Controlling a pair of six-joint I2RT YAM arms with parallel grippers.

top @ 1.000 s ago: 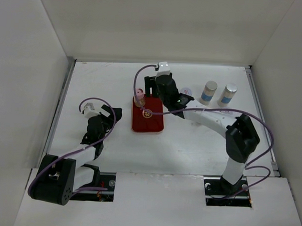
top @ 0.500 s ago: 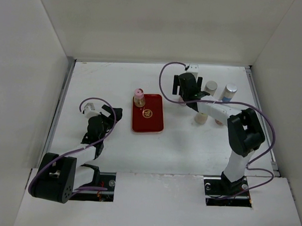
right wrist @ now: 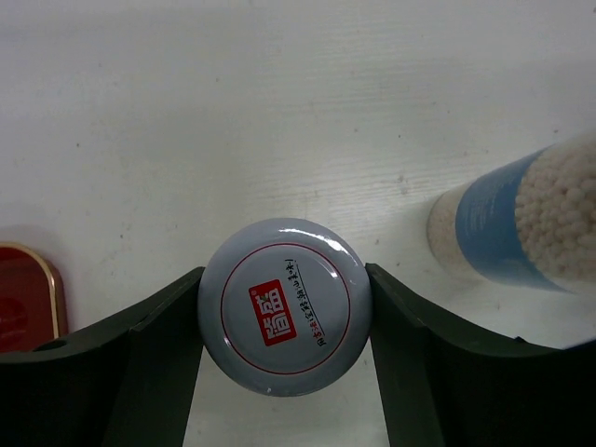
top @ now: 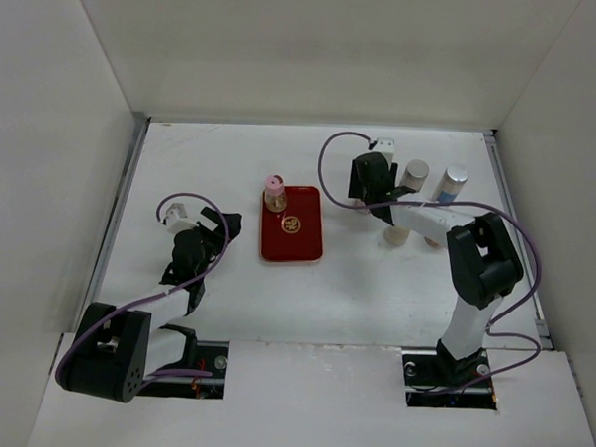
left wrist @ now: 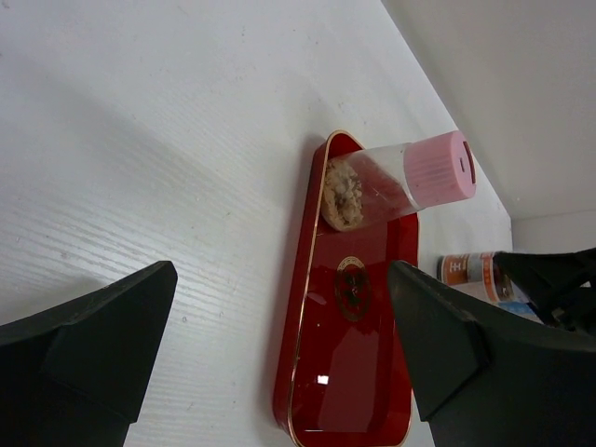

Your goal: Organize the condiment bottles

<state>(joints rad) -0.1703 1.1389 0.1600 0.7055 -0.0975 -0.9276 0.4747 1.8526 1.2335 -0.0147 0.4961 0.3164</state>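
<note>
Item under the right arm: a silver-capped bottle (right wrist: 284,307), seen from straight above, its round cap bearing a red printed mark. It stands on the white counter (right wrist: 279,112), to the right of the tray (right wrist: 23,298), whose gold-edged rim shows at the left edge of the right wrist view. I find the right tool (right wrist: 282,279) closed on this bottle. One of its fingers (right wrist: 140,363) meets the cap's left side and the other meets its right side, with no gap visible at either. From overhead the tool covers the bottle, so I cannot confirm its stance from there.

Just beside it, to the right, stands a blue-banded bottle (right wrist: 503,223), clear of the fingers. Overhead, a second blue-banded bottle (top: 452,184) with a silver cap stands upright near it, toward the counter's far right.

A pink-capped bottle (top: 275,193) stands upright on the far left corner of the red tray. The left wrist view shows pale granules in its lower part and its base inside the rim.

The left tool (left wrist: 279,279) sits well apart from the tray, on its left. Its fingers stand wide with nothing between them.

A beige shape (top: 394,234) under the right forearm is mostly hidden. I cannot tell what it is.
</note>
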